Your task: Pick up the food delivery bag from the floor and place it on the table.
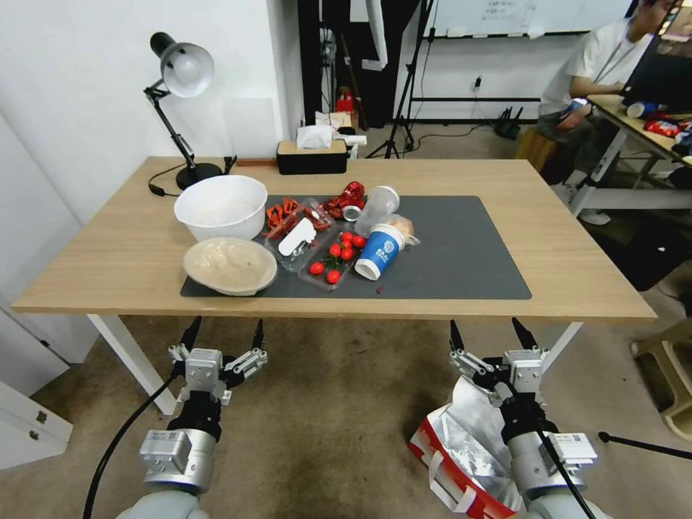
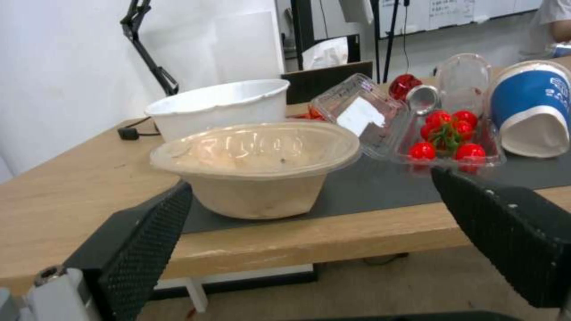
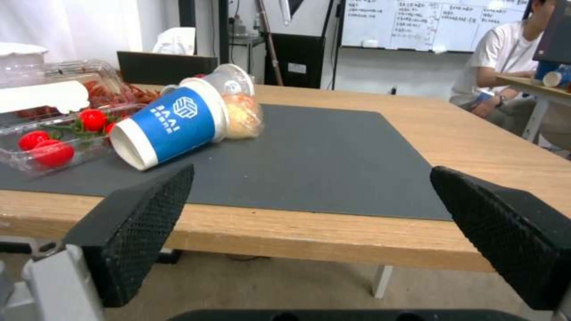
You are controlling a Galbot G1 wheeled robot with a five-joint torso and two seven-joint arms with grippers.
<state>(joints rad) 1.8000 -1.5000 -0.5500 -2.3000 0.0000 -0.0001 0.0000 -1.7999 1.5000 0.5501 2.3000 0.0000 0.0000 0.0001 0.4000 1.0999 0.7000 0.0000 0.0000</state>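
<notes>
The food delivery bag (image 1: 461,447) lies on the floor (image 1: 331,425) under my right arm, before the table's (image 1: 577,288) front edge, not yet lifted. My arm covers part of it, but its handles are easy to make out. My right gripper (image 1: 491,339) and left gripper (image 1: 222,337) both hover spread wide and empty, probably ready to reach down.

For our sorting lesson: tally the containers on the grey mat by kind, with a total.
Bowls: 2, white and beige
Paper cups: 1, blue-and-white
Clear clamshell boxes: 2, tomatoes and labelled
Clear lidded cups: 1
Total: 6
</notes>
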